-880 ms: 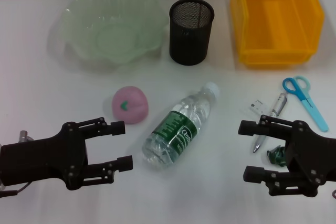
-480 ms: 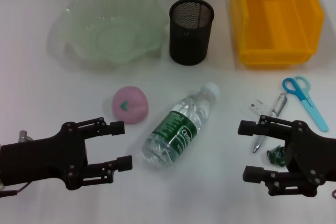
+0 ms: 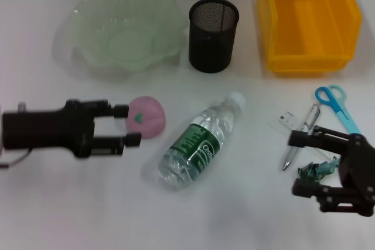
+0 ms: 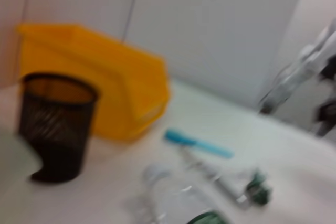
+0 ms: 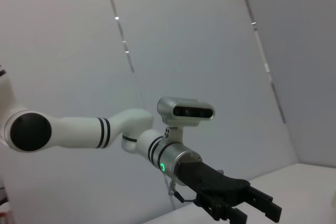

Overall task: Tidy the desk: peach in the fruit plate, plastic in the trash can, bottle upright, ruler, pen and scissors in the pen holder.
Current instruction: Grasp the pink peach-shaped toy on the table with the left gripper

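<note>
Peach (image 3: 146,116): soft, round, light, prob rolls; you grip its widest sides gently. Left gripper (image 3: 130,125) fingers apart, just left of it. Right gripper (image 3: 300,164) also apart, near-right by plastic (image 3: 315,171).

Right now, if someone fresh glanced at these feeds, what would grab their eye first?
Probably the water bottle lying on its side mid-table, with the pink peach just to its left. The open left gripper hovers just left of the peach, above the table. The bright yellow bin at the far right also stands out, with the open right gripper near the crumpled green plastic.
</note>
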